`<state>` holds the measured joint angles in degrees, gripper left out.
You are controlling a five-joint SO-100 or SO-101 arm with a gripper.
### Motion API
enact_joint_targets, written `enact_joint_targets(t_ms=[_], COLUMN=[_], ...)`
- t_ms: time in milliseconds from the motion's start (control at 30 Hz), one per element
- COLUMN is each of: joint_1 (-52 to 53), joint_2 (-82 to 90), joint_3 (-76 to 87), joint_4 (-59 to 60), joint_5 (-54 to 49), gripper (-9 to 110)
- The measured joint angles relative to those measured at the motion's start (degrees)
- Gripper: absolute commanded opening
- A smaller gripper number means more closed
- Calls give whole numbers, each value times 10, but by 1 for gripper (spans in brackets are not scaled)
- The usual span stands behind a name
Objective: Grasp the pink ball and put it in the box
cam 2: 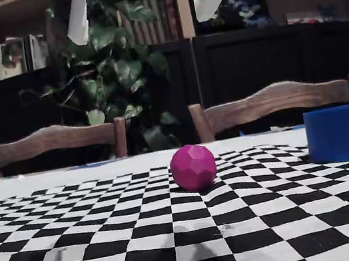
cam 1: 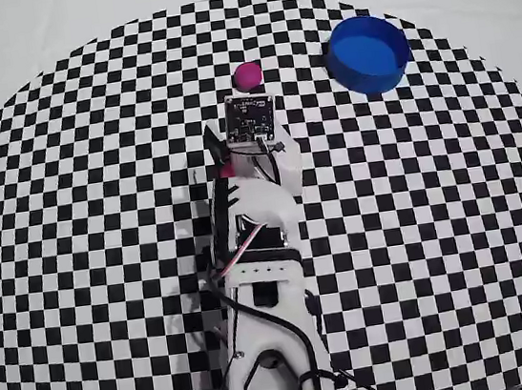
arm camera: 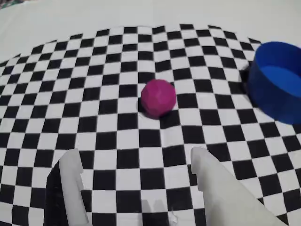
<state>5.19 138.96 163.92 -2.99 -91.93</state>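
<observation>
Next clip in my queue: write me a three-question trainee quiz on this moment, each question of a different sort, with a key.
1. True or false: the small matte magenta-pink ball already lies inside the round bright-blue shallow tub.
2. Multiple choice: in the wrist view, the white two-finger gripper is (A) shut on the ball, (B) open with the ball ahead of its fingertips, (C) open above the tub.
3. Fill in: in the overhead view the tub sits to the ____ of the ball.

Key
1. False; the ball rests on the black-and-white checkered cloth, apart from the tub.
2. B.
3. Right.
</observation>
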Motion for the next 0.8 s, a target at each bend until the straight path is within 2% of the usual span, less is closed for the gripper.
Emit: enact_joint_targets(t_ms=[500, 800], joint_1=[3, -16], joint_2=[-181, -216], joint_3=[-116, -138], joint_4=[-10, -11], joint_5=[0, 1], gripper=[26, 26])
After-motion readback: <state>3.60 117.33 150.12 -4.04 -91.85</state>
